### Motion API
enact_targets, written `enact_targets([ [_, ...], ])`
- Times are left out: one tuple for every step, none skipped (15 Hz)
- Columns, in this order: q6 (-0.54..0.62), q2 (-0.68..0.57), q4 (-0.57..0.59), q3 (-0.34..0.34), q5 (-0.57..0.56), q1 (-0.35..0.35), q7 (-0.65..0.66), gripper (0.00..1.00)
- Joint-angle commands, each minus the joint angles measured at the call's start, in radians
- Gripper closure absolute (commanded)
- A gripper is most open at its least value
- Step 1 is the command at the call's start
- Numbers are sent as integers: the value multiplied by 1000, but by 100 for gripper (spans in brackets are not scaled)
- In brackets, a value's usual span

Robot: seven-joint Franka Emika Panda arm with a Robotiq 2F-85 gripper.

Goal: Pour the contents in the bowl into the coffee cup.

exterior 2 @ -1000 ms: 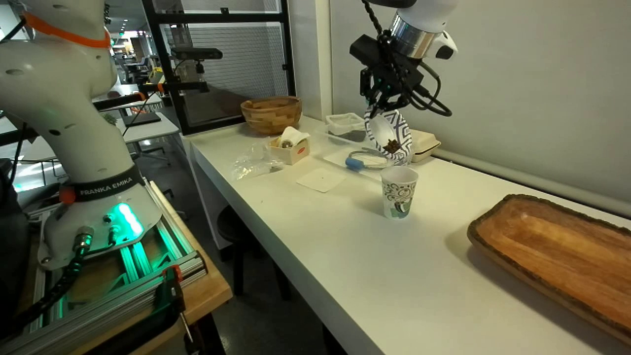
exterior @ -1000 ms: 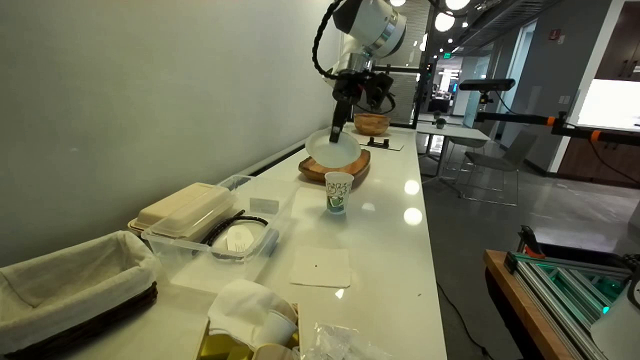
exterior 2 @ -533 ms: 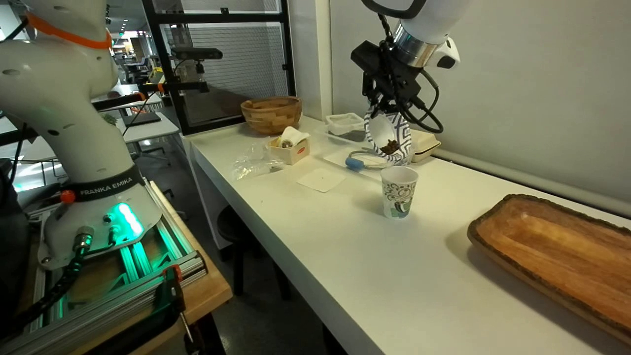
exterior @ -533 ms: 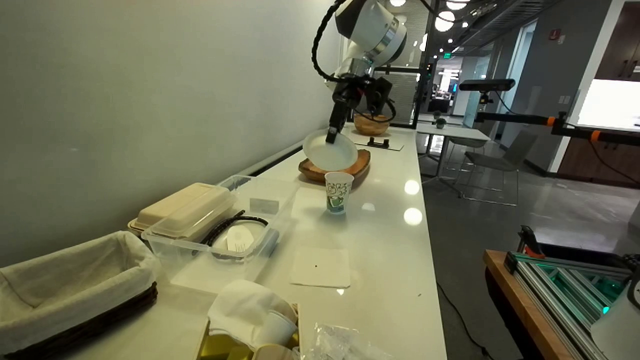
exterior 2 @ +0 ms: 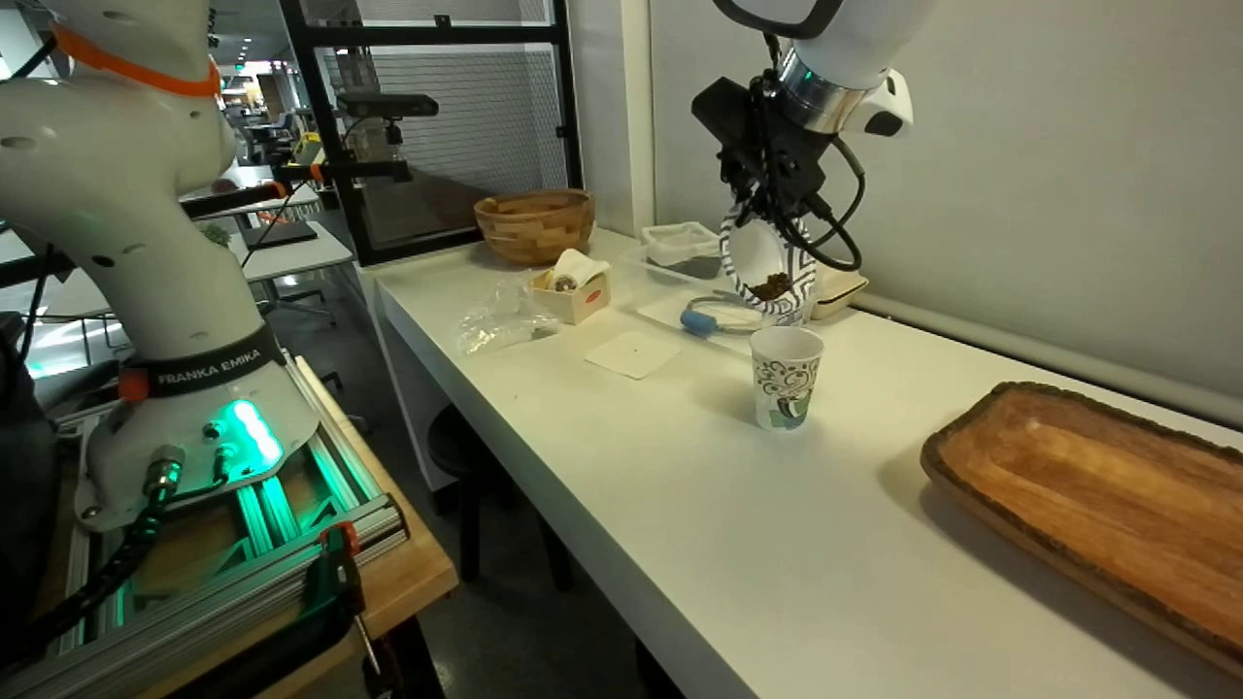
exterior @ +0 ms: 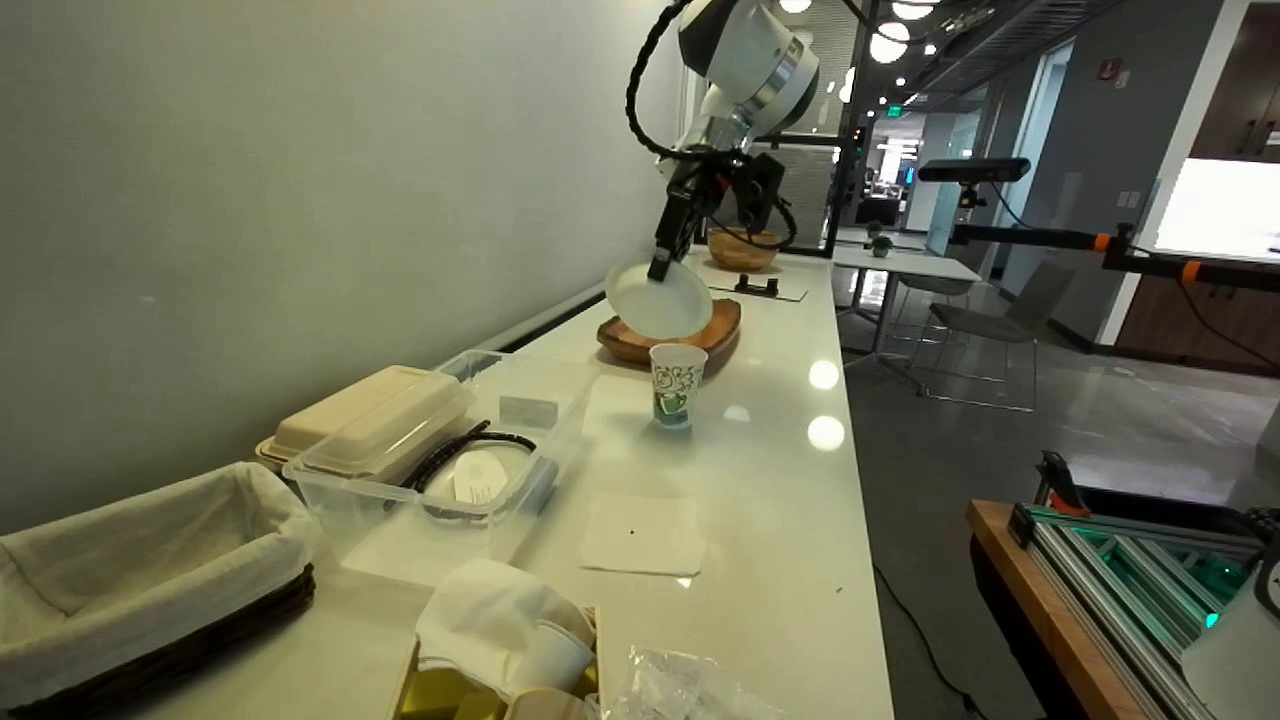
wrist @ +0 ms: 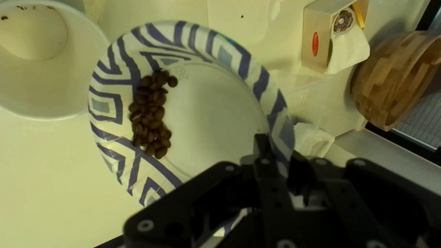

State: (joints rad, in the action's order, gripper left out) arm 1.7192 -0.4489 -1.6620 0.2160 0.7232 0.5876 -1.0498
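1. The pincer is clamped on the rim of the bowl, one finger on its inner face, the other on its outer face.
2. The bowl is held above the table, just over the cup; whether the two rims touch, I cannot tell.
3. The bowl is round and steeply tilted: its gripped side is high, its opposite side low, toward the cup.
4. In an exterior view the bowl shows its open, patterned inside; in an exterior view the bowl shows its pale outside.
5. Brown beans are heaped in the bowl against the low side.
6. The cup stands upright on the table, mouth up, long axis vertical; a few dark specks show inside it in the wrist view.
7. The cup is between the tray and the napkin, apart from both.
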Motion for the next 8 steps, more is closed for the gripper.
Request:
enact_targets([
  [-31, 1, -20, 1, 47, 21, 2, 98],
  [-31, 1, -26, 2, 56, 26, -1, 98],
  [-31, 2, -32, 3, 62, 30, -2, 98],
  [-34, 2, -39, 4, 71, 35, -5, 98],
  [-30, 4, -45, 5, 77, 38, -7, 98],
  [-27, 4, -50, 4, 86, 42, -13, 98],
  [-25, 5, -53, 4, 98, 48, -19, 98],
  [-24, 7, -58, 4, 105, 51, -21, 98],
])
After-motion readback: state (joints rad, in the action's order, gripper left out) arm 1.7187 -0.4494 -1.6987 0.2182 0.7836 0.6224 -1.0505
